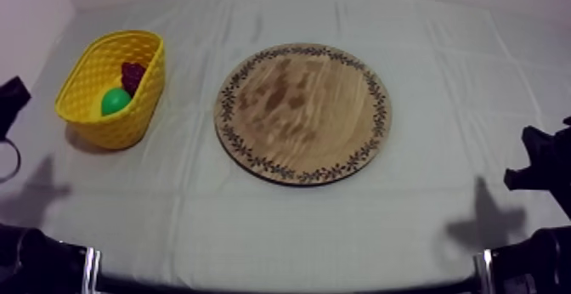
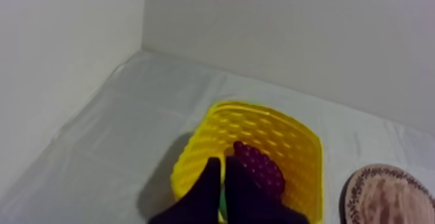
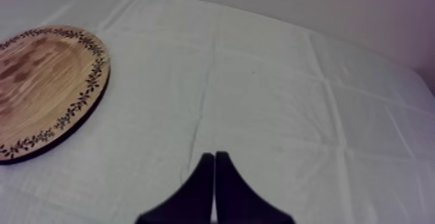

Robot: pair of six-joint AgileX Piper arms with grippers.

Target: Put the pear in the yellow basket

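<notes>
Top view: one yellow basket (image 1: 81,76) upper left of frame, holding two items: one pear (image 1: 115,101) and one bunch of grapes (image 1: 132,76). The pear is in the basket, at the end nearer the camera, low against the wall. The grapes are just behind it toward the far end, and I can't tell whether they touch. Pear look: bright green, smooth, rounded, with a small highlight on top. Only its upper part clears the basket wall, so the full shape is hidden. Grapes are dark purple and bumpy. One round wooden board (image 1: 297,102) sits centre frame, flat on the grey-white cloth (image 1: 442,221), well apart from the basket, with plain wood grain inside its dark leaf-pattern rim. Count: 1 basket, 1 board, 1 pear, 1 grape bunch, 2 grippers. Left wrist view: the left gripper (image 2: 223,163) has its fingers pressed together into a narrow wedge, gripping nothing. It is in the air to the left of the basket, with the grapes beyond the tips and the board edge off to the side. Right wrist view: the right gripper (image 3: 214,155) is the same, fingers closed together on nothing, over bare cloth with the board off to one side and well clear of the tips.
</notes>
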